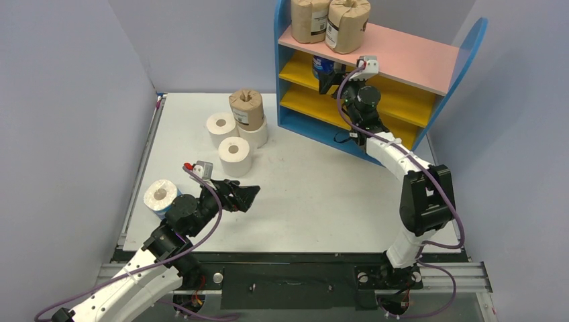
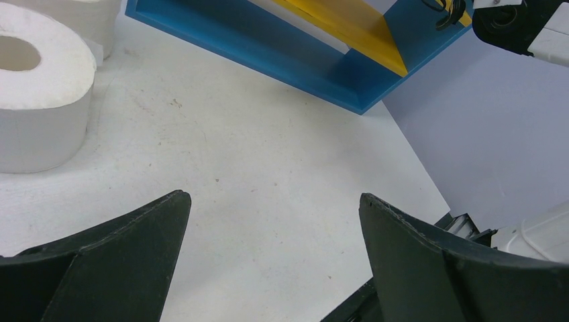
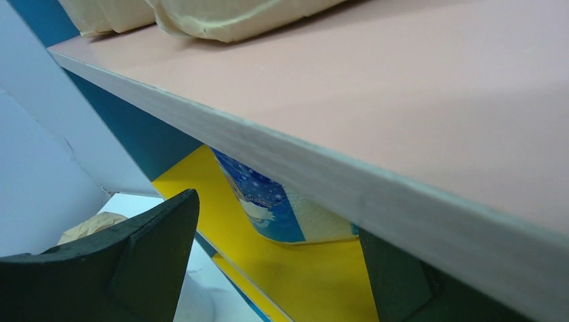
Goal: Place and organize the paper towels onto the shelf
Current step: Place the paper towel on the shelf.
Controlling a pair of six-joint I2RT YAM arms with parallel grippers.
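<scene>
Pink board (image 1: 402, 54) holds brown rolls (image 1: 347, 25), labels (image 1: 322, 21) illegible.

Your shelf (image 1: 429, 70) stands far right on the table (image 1: 315, 194).
Two rolls (image 1: 347, 23) sit side by side at the left end of its top board, and one roll (image 1: 323, 65) on the board below, with the right gripper (image 1: 329, 79) just before it. Left of the shelf, three rolls (image 1: 235, 155) cluster, a fourth (image 1: 245, 107) atop the right-hand one. A lone roll (image 1: 161, 196) sits near-left, beside the left arm (image 1: 181, 215).
</scene>
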